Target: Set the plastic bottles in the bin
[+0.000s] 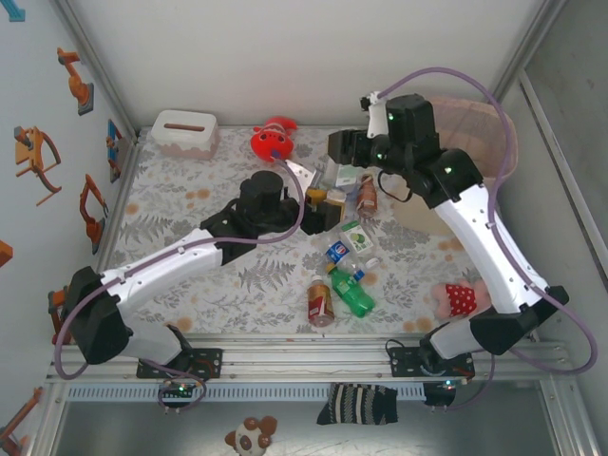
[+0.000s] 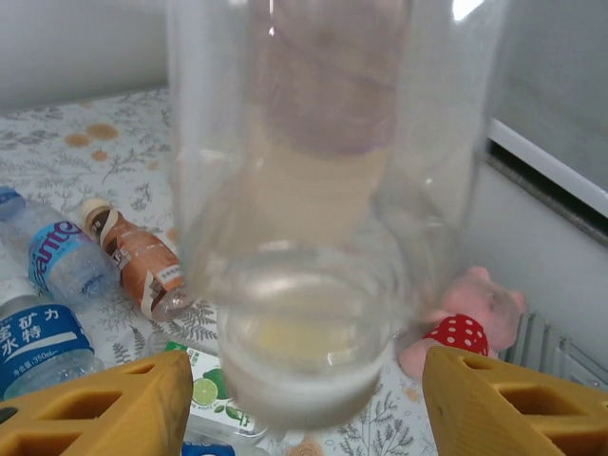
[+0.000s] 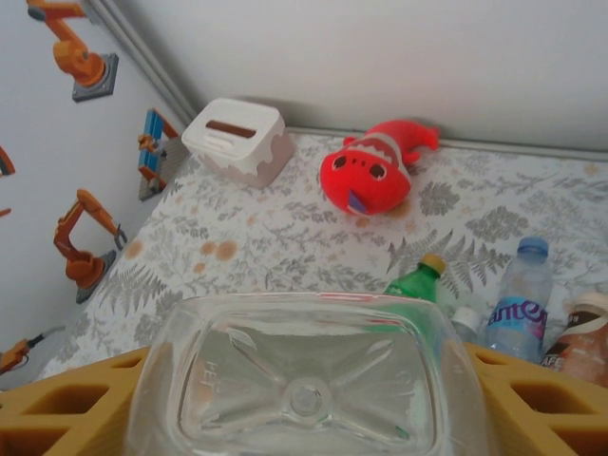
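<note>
Handover point, middle of the table, a little far of centre. One clear bottle (image 3: 304, 389) sits between both grippers.

Right gripper (image 3: 304, 418): fingers lie flush against both sides of the bottle's squarish base, so I read it as clamped on the bottle.

Left gripper (image 2: 309, 423): fingers stand either side of the bottle's narrow end with a sliver of gap on each side. I read the jaws as open and not bearing on it.

Bin (image 1: 489, 142): far right corner, just behind the right arm. The other bottles (image 1: 342, 261) lie in a loose cluster near centre, below the grippers.

Risks from here:
- The right grip is at the very base of a thin, slick bottle. The wall could buckle or the bottle pivot out on the swing to the bin.
- If a left finger catches the neck as I pull away, the bottle gets levered out of the right jaws and drops into the cluster, scattering it.
- The bin is close behind the right elbow, so a tight swing could clip the rim or release short of it.
</note>
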You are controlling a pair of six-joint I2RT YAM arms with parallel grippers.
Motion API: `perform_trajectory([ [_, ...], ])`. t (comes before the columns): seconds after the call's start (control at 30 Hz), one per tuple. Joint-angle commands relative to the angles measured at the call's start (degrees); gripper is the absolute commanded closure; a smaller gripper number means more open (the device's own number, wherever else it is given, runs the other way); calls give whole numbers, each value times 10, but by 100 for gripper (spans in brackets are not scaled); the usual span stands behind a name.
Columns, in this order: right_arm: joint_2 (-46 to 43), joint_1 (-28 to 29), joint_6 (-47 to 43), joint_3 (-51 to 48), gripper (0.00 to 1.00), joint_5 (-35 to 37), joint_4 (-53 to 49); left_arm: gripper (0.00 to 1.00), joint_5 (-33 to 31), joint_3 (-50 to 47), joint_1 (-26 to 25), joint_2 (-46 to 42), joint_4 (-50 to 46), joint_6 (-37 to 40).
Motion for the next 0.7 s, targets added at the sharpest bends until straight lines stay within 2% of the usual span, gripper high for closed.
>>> perform_trajectory([
  [0.0,1,-30,-13,44,41,20,-3,35,-10,-11,-3,-30,17,18],
  [0.13,0,-88,-12,68,43,8,3,35,-20,-23,-3,-42,13,21],
  [0.33,-5,-215,30,69,42,-1,57,35,-27,-38,-3,-53,20,19],
  [0.43,-4,-282,76,55,43,-5,106,35,-26,-38,-3,-54,19,18],
  [0.57,1,-370,181,23,43,-13,174,35,-27,-41,-3,-56,16,17],
  [0.67,8,-402,255,4,44,43,187,34,-28,-46,-3,-58,17,14],
])
